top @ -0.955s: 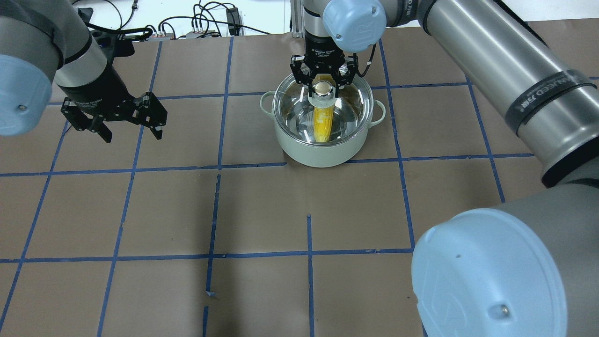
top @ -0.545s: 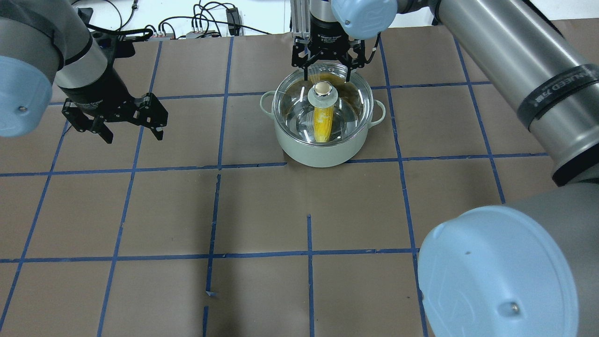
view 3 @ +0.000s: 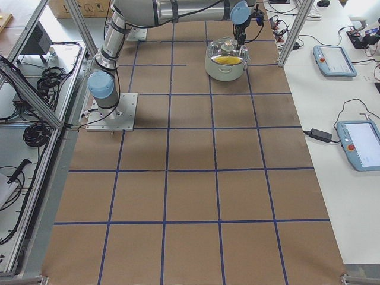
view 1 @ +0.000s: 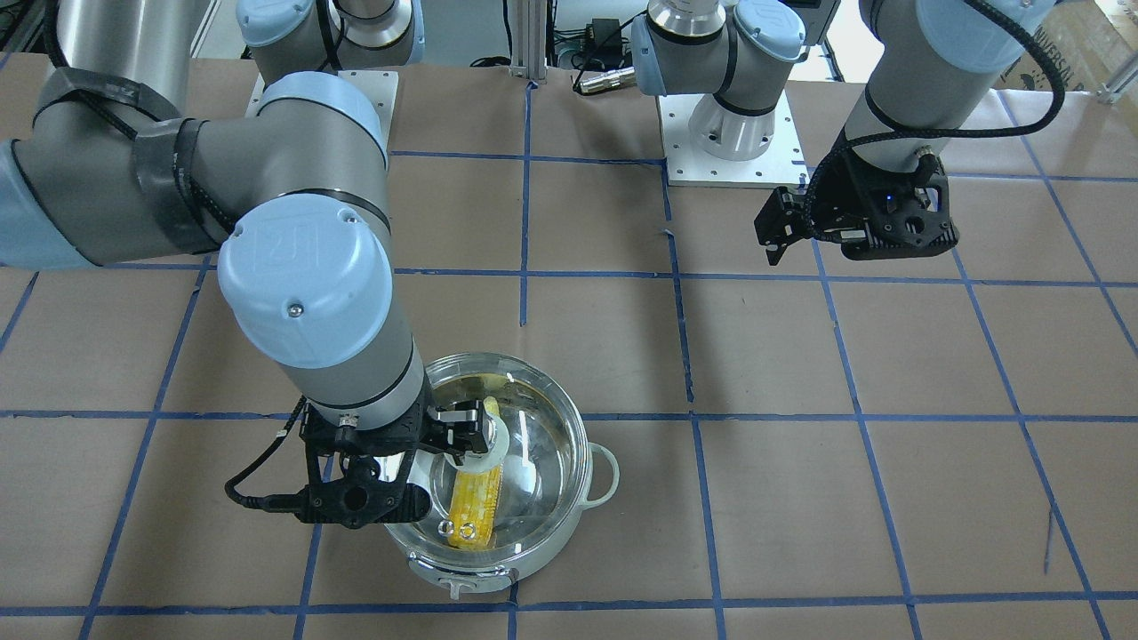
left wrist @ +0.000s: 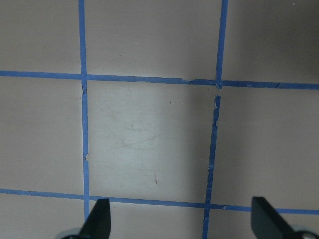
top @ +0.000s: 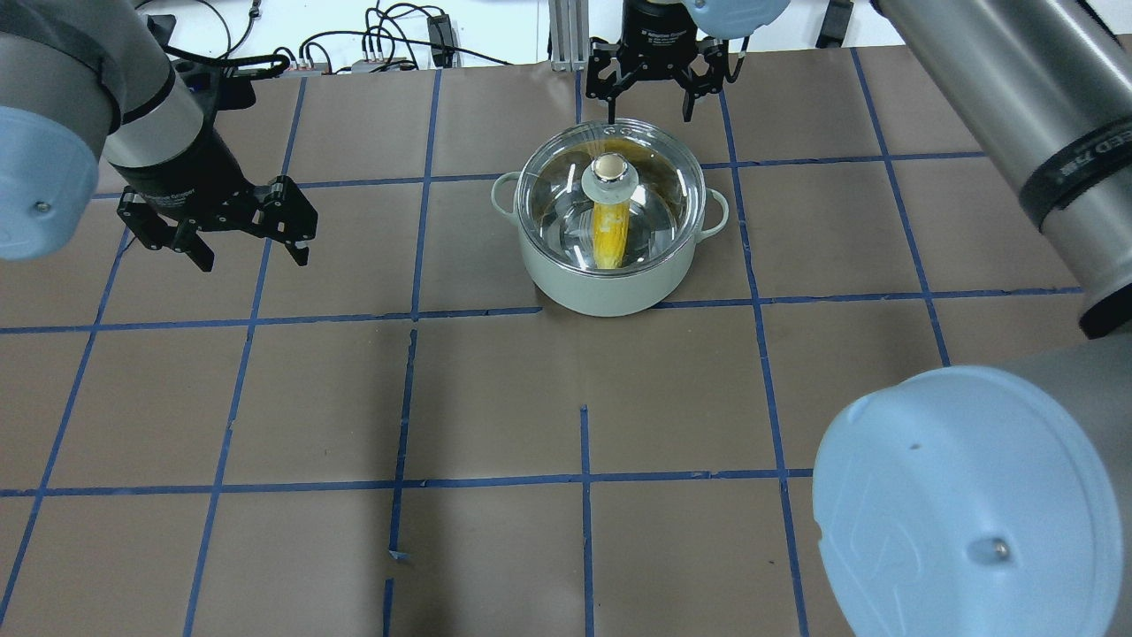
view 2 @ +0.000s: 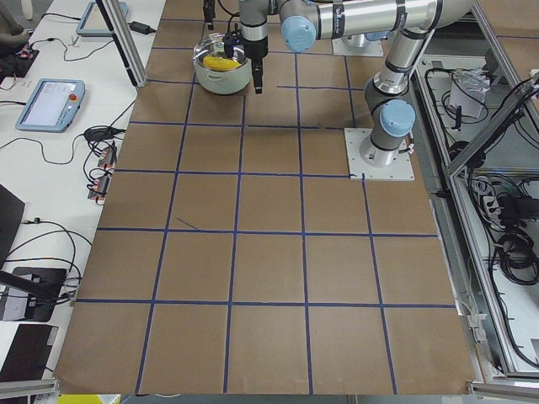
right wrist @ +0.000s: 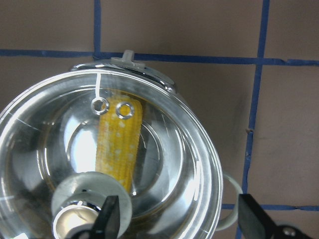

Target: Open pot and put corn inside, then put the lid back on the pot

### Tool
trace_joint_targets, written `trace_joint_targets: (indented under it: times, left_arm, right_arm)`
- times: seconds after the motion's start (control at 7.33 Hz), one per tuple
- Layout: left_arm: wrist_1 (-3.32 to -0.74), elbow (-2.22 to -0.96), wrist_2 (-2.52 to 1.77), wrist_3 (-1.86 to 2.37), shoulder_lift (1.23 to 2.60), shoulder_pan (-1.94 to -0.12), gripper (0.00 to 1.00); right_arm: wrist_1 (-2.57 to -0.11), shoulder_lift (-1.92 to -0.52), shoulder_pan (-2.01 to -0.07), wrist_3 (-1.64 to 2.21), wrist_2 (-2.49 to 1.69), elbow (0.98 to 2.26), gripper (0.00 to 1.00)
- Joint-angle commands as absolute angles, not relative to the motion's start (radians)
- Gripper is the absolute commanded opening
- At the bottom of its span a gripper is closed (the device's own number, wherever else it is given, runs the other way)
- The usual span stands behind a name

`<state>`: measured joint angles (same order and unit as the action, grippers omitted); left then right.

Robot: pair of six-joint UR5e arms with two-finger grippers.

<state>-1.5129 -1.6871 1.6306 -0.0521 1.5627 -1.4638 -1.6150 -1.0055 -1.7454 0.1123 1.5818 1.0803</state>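
Observation:
The pale mint-green pot (top: 610, 287) stands on the table at the far middle. The clear glass lid (top: 557, 199) sits on it, its knob (top: 609, 170) uppermost. The yellow corn (top: 608, 234) lies inside, seen through the glass. My right gripper (top: 648, 111) is open and empty, raised above the pot. In the right wrist view its fingers (right wrist: 107, 219) straddle the space above the lid (right wrist: 169, 149), with the corn (right wrist: 117, 149) below. My left gripper (top: 254, 257) is open and empty, well to the left of the pot, over bare table (left wrist: 149, 139).
Brown paper with a blue tape grid (top: 584, 482) covers the table. Cables and power bricks (top: 380, 53) lie along the far edge, beside an aluminium post (top: 562, 35). My right arm's elbow (top: 964, 504) looms at the near right.
My right gripper has left the lid's knob and drawn up above the pot. The lid stays on the pot. The left arm has not moved.

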Motion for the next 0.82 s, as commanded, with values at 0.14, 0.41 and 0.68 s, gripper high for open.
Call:
trace_joint_targets:
  times: [0.14,0.41,0.68]
  left_arm:
    - [-1.513,-1.687,1.631,-0.054,1.565,-1.463,1.00]
    - [-1.513,-1.689,1.629,-0.055,1.563,-1.463,1.00]
    - [-1.513,-1.689,1.629,-0.058,1.562,-1.463,1.00]
  right_arm:
    - [-1.629,-1.076,-1.668,-0.008,1.589,1.253,0.77]
    - [-1.696,-1.112,-1.661,0.003,1.580,1.353,0.26]
    - [-1.704,-1.120,-1.672,0.015,1.578,1.362,0.20]
